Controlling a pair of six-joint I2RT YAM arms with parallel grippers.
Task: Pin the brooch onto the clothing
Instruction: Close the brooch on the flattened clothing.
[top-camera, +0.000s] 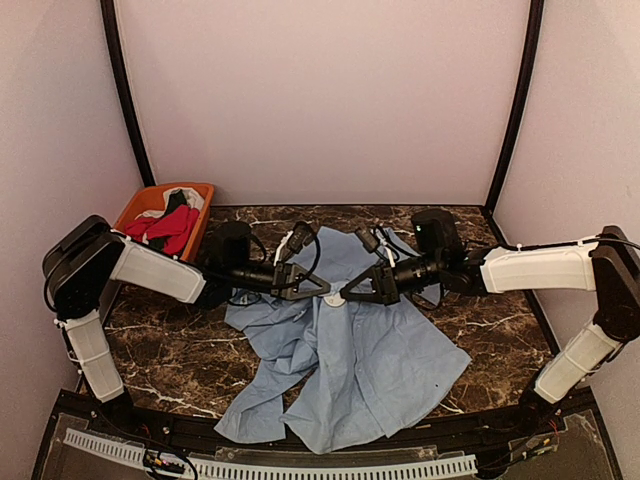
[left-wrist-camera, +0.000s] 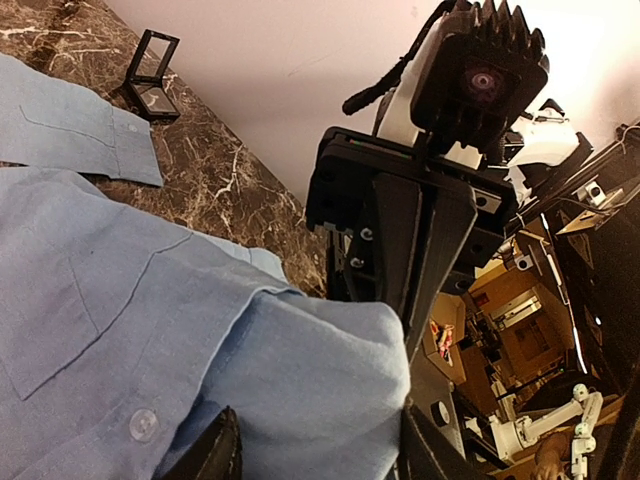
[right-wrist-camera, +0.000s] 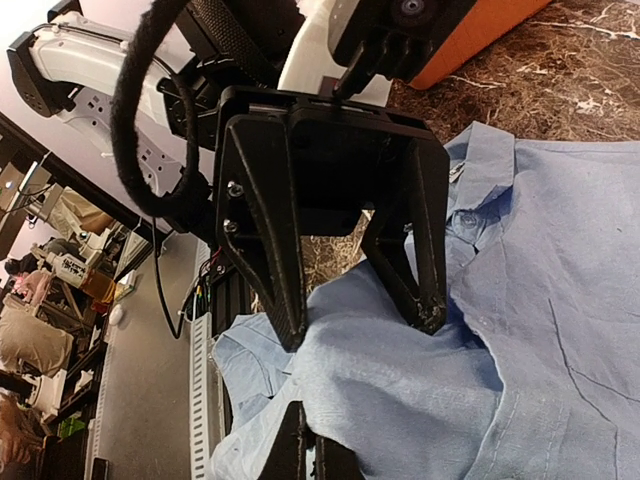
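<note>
Right end effector (right-wrist-camera: 312, 455) is clenched on a raised fold of the shirt (top-camera: 380, 360). Left end effector (right-wrist-camera: 358, 328) sits half-open astride it. I reckon the thin fabric could slip free.

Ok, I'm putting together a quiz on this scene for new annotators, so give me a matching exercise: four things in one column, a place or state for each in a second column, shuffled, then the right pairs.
Things
1. light blue shirt
2. orange bin
3. small black box
4. left tool

Place or state
A. jaws apart on either side of a raised fold of fabric
B. holds red, black and white garments
C. spread over the middle of the marble table
D. lid raised, standing on bare marble

Pairs: 1-C, 2-B, 3-D, 4-A
</note>
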